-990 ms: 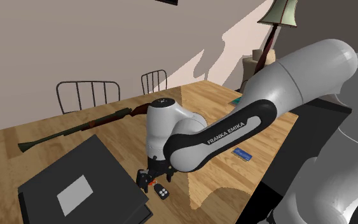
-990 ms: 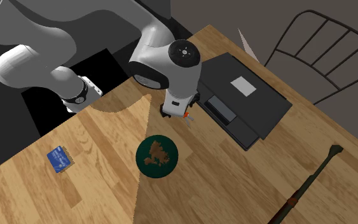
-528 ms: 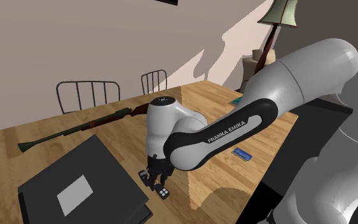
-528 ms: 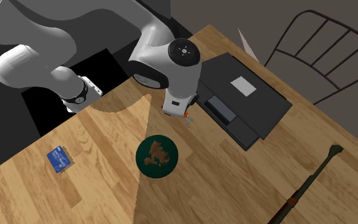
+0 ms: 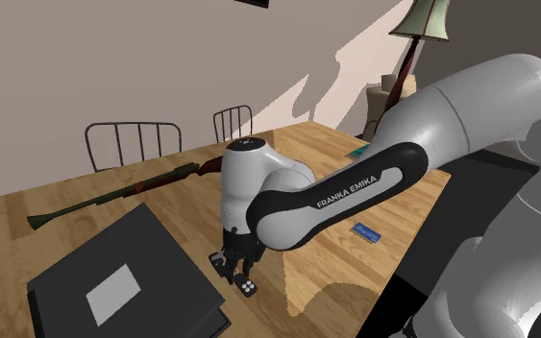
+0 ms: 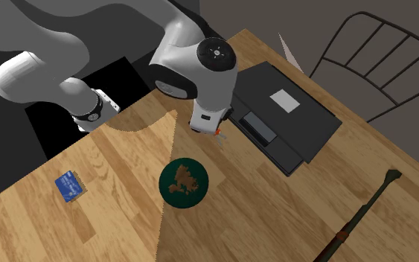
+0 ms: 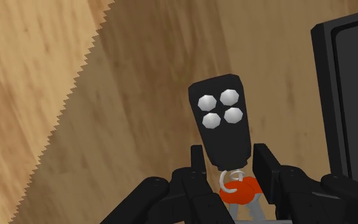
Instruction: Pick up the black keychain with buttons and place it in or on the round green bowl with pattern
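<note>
The black keychain (image 7: 220, 124) lay flat on the wooden counter (image 5: 57, 206), a slim fob with four white buttons grouped at its broad end and no writing to be read on it. A metal ring and an orange tag (image 7: 240, 189) hung from its narrow end. Its long axis ran straight out from the hand (image 7: 228, 156), button end away and ring end in between the fingers (image 7: 197, 162). These stood narrowly apart on either side of the fob with a sliver of gap, not clasping it. In the shoulder view the keychain (image 5: 247, 286) sat at the counter's near part, just right of a flat black box (image 5: 114, 278) with a blank grey label (image 5: 112, 293). The white arm's forearm read "FRANKA EMIKA" (image 5: 348, 192). In the second exterior view the round dark green bowl (image 6: 183, 183) with a brown pattern stood near the keychain but apart from it, with bare counter between. A blue card (image 6: 70, 186) lay further to that view's left, its print too small to read. A long dark rod (image 5: 124, 190) lay across the far side, near two wire chairs (image 5: 134, 144).
</note>
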`<action>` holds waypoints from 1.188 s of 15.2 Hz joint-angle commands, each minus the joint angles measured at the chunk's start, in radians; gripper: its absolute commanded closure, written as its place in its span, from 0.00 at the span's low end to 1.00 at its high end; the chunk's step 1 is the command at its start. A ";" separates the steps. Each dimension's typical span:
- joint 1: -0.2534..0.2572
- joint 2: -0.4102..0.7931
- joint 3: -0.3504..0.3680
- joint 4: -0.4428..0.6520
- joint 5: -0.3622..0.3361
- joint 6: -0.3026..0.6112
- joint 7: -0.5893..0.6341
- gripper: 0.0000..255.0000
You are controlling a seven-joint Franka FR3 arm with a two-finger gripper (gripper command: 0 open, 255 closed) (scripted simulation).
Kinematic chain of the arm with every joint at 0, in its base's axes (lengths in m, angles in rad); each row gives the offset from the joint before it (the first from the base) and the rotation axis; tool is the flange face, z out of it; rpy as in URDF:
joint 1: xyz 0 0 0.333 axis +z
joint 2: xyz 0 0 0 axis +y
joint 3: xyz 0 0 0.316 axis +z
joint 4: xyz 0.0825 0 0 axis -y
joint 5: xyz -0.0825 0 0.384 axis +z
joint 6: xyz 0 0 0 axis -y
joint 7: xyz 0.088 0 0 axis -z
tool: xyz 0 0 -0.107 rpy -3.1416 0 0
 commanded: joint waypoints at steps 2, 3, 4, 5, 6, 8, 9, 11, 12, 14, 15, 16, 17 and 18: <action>0.000 -0.031 -0.002 0.015 0.017 -0.042 -0.011 1.00; 0.000 -0.039 -0.004 0.021 0.021 -0.056 -0.014 1.00; 0.000 -0.047 -0.005 0.028 0.025 -0.070 -0.017 1.00; 0.000 -0.055 -0.006 0.034 0.029 -0.084 -0.020 1.00; 0.000 -0.063 -0.007 0.041 0.032 -0.098 -0.022 1.00; 0.000 -0.078 -0.010 0.056 0.039 -0.126 -0.027 1.00; 0.000 -0.085 -0.011 0.064 0.042 -0.140 -0.029 1.00; 0.000 -0.098 -0.014 0.080 0.047 -0.168 -0.033 1.00; 0.000 -0.104 -0.016 0.088 0.049 -0.182 -0.034 1.00; 0.000 -0.116 -0.019 0.105 0.053 -0.210 -0.037 1.00; 0.000 -0.121 -0.020 0.114 0.055 -0.223 -0.039 1.00; 0.000 -0.126 -0.022 0.123 0.056 -0.237 -0.040 1.00; 0.000 -0.131 -0.023 0.132 0.058 -0.251 -0.041 1.00; 0.000 -0.136 -0.025 0.142 0.059 -0.265 -0.042 1.00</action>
